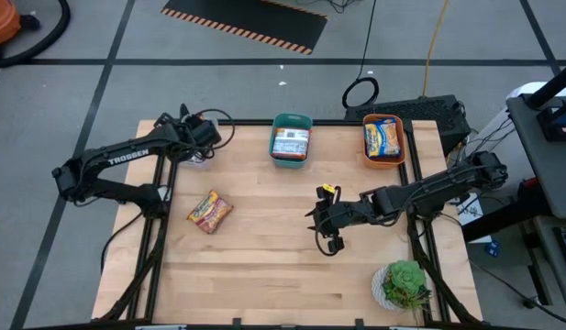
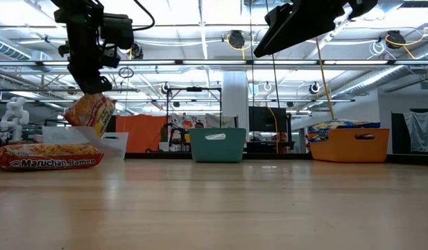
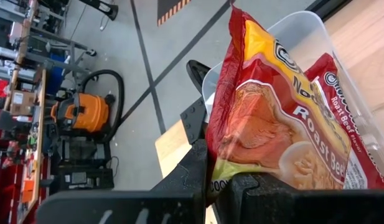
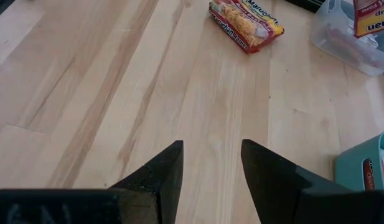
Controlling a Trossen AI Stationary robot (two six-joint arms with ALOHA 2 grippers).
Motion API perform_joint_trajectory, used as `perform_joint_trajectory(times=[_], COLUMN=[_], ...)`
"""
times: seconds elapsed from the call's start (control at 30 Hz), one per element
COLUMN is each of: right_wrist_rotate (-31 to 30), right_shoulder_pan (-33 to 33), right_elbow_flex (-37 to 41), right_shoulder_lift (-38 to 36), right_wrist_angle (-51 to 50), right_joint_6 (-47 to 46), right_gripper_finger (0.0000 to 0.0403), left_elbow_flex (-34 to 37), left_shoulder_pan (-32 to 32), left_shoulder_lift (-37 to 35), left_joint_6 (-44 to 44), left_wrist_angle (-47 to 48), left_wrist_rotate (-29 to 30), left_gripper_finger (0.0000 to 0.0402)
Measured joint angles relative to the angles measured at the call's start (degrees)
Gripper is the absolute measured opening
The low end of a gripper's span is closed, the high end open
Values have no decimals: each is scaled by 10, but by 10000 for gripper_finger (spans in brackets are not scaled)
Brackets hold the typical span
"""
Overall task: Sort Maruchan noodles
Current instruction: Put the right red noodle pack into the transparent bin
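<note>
Left gripper [image 3: 218, 186] pinches a red Roast Beef packet [image 3: 272, 118] by its edge over the clear bin [image 3: 304, 31].
Light, crinkly, slippery wrapper, brittle noodles inside: grip the seam gently; right gripper [image 4: 211, 163] hovers part-open, empty.

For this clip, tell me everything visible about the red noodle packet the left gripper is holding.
The red plastic ramen packet has a glossy, crinkled wrapper printed with a noodle picture and the words "Roast Beef". It hangs upright, pinched at one edge by the left gripper, whose dark fingers are shut on it. It is held in the air above the clear plastic bin at the table's far left corner, where another packet of the same flavour already lies. In the low view it dangles clear of the tabletop.
</note>
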State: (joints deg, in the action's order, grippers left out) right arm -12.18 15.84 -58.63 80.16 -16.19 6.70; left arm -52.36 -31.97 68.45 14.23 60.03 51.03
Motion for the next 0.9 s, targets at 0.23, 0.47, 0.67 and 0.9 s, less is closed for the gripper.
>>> perform_joint_trajectory(times=[0.23, 0.47, 0.67, 0.9], right_wrist_rotate=[0, 0, 0, 0], right_shoulder_pan=[0, 0, 0, 0], right_elbow_flex=[0, 0, 0, 0], right_shoulder_lift=[0, 0, 0, 0], right_wrist_angle=[0, 0, 0, 0], right_joint_6=[0, 0, 0, 0], right_gripper_finger=[157, 157, 157, 157], left_elbow_flex=[0, 0, 0, 0], left_shoulder_pan=[0, 0, 0, 0], left_shoulder_lift=[0, 0, 0, 0], left_joint_6=[23, 32, 62, 93], left_wrist_angle=[4, 7, 15, 15], left_wrist_rotate=[0, 0, 12, 20], left_gripper_finger=[24, 44, 142, 213])
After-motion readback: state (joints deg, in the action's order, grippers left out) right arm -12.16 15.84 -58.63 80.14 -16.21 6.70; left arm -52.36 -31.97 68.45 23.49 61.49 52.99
